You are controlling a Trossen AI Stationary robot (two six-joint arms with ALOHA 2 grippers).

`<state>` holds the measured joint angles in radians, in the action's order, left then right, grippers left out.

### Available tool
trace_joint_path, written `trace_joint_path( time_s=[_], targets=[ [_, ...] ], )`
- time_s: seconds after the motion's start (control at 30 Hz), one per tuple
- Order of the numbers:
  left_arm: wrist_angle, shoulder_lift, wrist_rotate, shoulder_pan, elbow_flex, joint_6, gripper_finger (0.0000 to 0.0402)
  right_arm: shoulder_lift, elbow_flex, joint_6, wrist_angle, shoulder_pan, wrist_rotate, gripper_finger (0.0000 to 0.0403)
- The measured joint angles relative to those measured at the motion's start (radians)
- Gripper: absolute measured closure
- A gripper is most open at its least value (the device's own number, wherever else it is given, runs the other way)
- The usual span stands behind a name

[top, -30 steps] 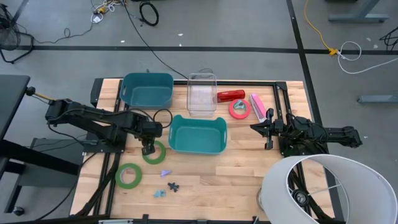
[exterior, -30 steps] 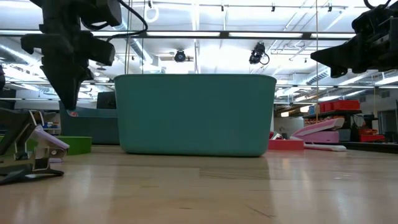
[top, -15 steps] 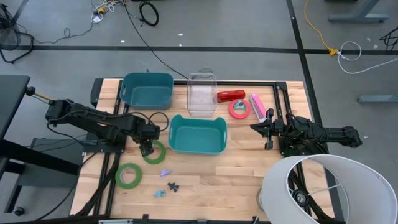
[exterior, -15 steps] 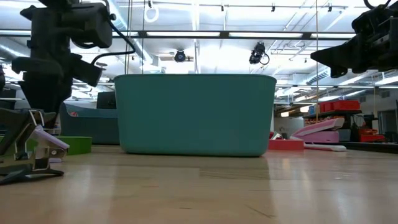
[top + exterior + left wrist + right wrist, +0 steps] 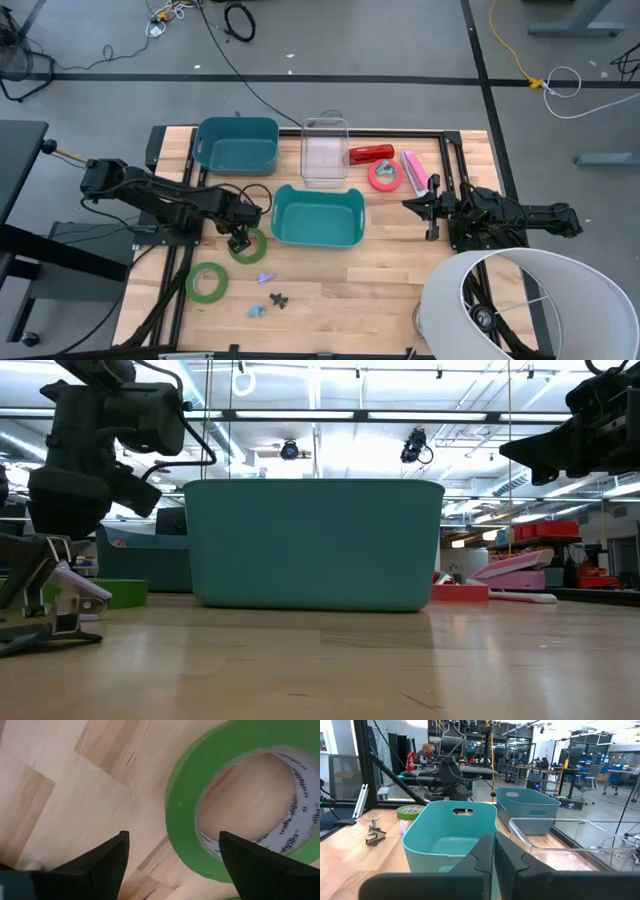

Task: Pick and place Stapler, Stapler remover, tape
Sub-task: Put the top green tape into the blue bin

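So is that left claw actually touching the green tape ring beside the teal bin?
Apart. The left wrist view shows the open left gripper straddling the green tape rim, wood showing beside each finger.

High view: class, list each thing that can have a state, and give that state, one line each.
left hand: open, over a green tape roll
right hand: shut, empty
green tape roll: flat on the table
second green tape roll: flat
red tape roll: flat
teal bin: empty
clear bin: empty
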<state>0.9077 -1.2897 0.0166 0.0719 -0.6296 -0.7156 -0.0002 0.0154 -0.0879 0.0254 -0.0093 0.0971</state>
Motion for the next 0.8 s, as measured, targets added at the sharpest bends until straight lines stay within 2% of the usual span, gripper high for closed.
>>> trace_joint_path(
  time_s=[0.5,0.8],
  targets=[
    [-0.101,-0.098,-0.005,-0.001,0.000,-0.014,0.0092,0.000,0.000,0.000,0.000,0.000,0.000,0.0385],
    [-0.131,-0.118,-0.049,-0.001,0.000,-0.001,0.0092,0.000,0.000,0.000,0.000,0.000,0.000,0.0385]
  ],
)
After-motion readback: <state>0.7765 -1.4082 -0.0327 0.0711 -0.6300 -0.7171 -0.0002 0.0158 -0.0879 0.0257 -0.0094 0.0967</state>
